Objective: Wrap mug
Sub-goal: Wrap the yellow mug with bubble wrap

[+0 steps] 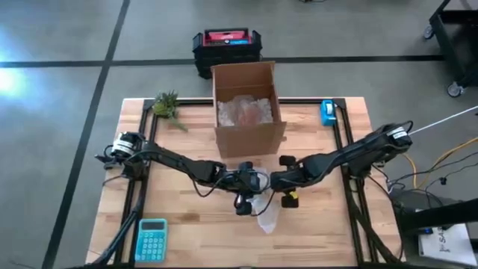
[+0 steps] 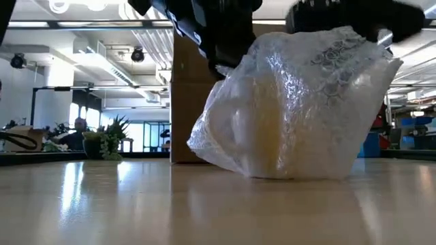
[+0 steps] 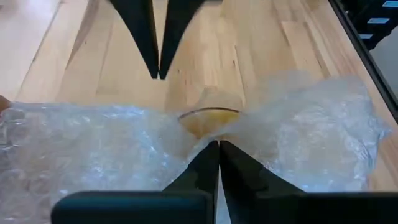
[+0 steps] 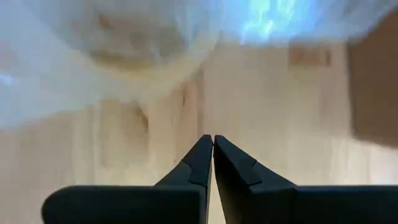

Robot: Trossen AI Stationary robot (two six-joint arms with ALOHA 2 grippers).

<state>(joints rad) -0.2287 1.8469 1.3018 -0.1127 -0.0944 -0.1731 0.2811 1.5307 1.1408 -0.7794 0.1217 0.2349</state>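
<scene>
A pale yellow mug (image 3: 208,119) sits inside a sheet of clear bubble wrap (image 2: 300,109), and the bundle rests on the wooden table (image 1: 187,224) near its middle. My left gripper (image 3: 218,144) is shut on the wrap just beside the mug's rim. My right gripper (image 4: 212,139) is shut with nothing between its fingers. It hovers just across the bundle from the left one and shows in the left wrist view as two dark fingers (image 3: 144,43). In the high view the two grippers (image 1: 248,190) (image 1: 278,181) meet over the wrap (image 1: 269,215). My left gripper pinches a gathered bit of the bubble wrap (image 3: 211,138) between its two fingertips, right by the mug's rim. The sheet puckers in toward the fingertips from both sides. The bundle's bottom (image 2: 286,173) stays on the table.
An open cardboard box (image 1: 246,104) holding more bubble wrap stands at the far middle of the table. A small plant (image 1: 168,104) is at the far left, a blue object (image 1: 327,112) at the far right, and a teal calculator (image 1: 152,239) at the near left.
</scene>
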